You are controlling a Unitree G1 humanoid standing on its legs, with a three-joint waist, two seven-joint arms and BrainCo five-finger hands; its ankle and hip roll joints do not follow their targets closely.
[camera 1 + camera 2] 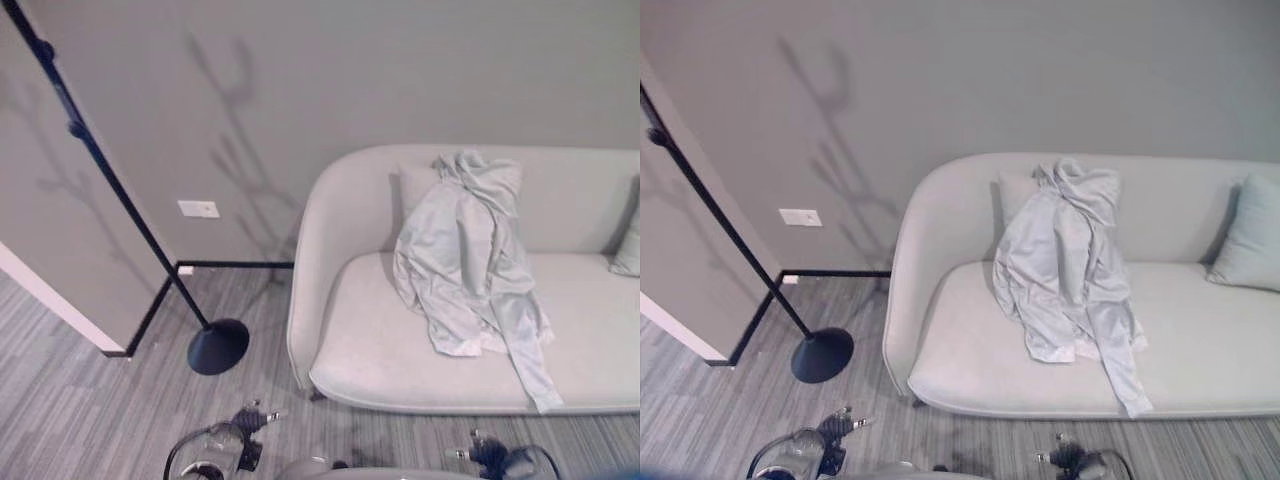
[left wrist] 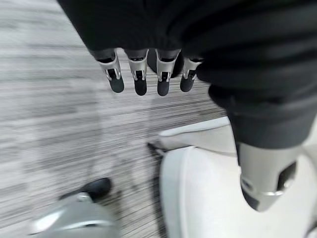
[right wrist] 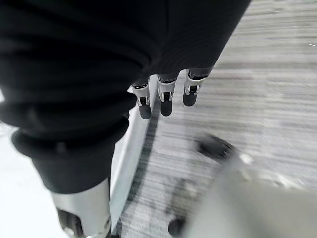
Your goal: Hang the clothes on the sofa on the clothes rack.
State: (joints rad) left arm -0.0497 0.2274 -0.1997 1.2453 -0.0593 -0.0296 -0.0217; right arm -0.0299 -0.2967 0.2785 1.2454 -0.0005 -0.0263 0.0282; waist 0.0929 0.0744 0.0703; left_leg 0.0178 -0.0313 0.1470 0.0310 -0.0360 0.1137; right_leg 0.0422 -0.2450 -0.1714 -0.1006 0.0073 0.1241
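In the left eye view, a pale jacket (image 1: 465, 255) lies draped over the back and seat of the sofa (image 1: 380, 350), one sleeve hanging off the near edge. It looks soft, light and floppy, so I would grab it high up, near the collar. The black clothes rack (image 1: 130, 215) stands to the left on grey striped floor (image 1: 70, 400).

In the left wrist view, the left hand (image 2: 143, 74) hangs with fingers straight, holding nothing.

In the right wrist view, the right hand (image 3: 166, 91) is the same, empty and relaxed.
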